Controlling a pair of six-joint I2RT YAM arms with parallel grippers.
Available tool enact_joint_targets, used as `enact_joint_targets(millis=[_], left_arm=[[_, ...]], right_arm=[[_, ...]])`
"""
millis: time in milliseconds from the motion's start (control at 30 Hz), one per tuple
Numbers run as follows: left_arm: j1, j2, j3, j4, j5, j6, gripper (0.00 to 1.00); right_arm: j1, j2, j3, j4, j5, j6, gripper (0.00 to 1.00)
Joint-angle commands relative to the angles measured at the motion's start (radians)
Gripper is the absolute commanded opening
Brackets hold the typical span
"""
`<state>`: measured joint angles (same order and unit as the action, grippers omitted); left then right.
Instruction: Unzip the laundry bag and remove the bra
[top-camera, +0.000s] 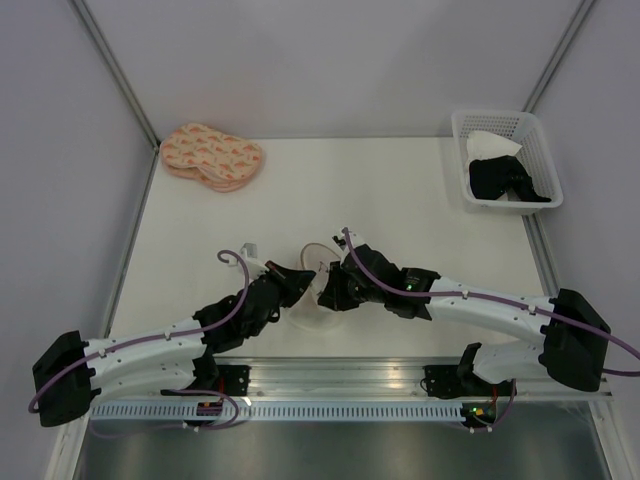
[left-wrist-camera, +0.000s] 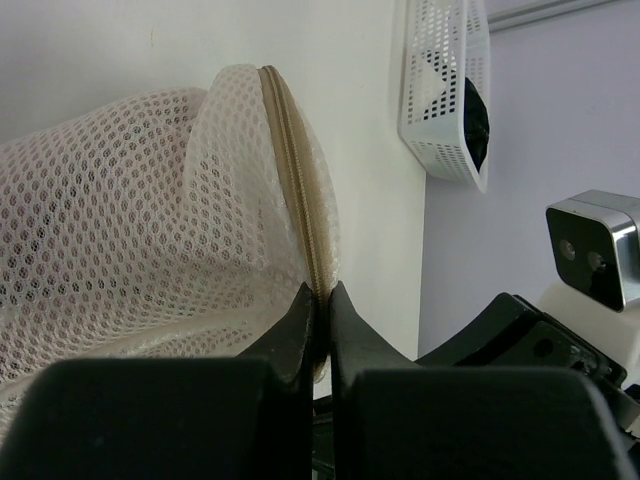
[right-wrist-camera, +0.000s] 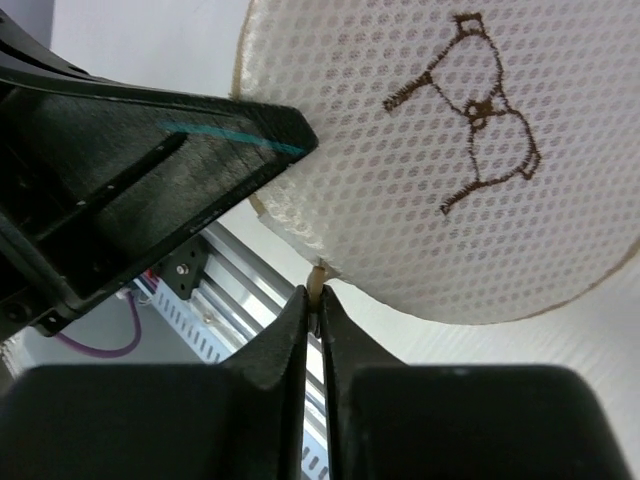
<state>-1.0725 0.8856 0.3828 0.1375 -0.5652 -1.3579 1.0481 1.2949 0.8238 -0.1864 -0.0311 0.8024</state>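
top view: my left pincer and right pincer meet on the laundry bag, which sits between them on the table. far beyond the right pincer, a white basket holds a black garment and something white.

left wrist view: the left pincer is clenched on the bag's mesh seam. the zipper rising from its tips looks closed.

right wrist view: the right pincer is clenched on a small tab at the bag's rim, below the line drawing.

i judge the unzipping not yet done. the bra is unseen, presumably inside.

Overhead far; wrist views close, sharing laundry bag.
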Motion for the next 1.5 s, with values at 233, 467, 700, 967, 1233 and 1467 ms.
enact_joint_targets(millis=[233, 467, 700, 967, 1233, 1467], left_arm=[[0.0, -0.059, 0.022, 0.017, 0.001, -0.006, 0.02], [0.0, -0.14, 0.01, -0.047, -0.018, 0.045, 0.02], [0.0, -0.189, 0.015, -0.162, -0.022, 0.083, 0.02], [0.008, -0.24, 0.002, -0.23, -0.067, 0.102, 0.02], [0.031, -0.182, -0.005, -0.081, -0.023, 0.222, 0.02], [0.258, 0.149, 0.117, 0.21, 0.28, 0.356, 0.02]], right_arm=[[0.003, -0.009, 0.054, -0.128, 0.105, -0.017, 0.0], [0.004, -0.031, 0.071, -0.347, 0.249, -0.012, 0.01], [0.003, -0.043, 0.09, -0.531, 0.43, 0.029, 0.0], [0.001, -0.089, 0.126, -0.634, 0.484, 0.026, 0.0], [0.001, -0.117, 0.138, -0.61, 0.439, -0.018, 0.0], [0.001, -0.249, 0.161, -0.59, 0.367, -0.089, 0.0]])
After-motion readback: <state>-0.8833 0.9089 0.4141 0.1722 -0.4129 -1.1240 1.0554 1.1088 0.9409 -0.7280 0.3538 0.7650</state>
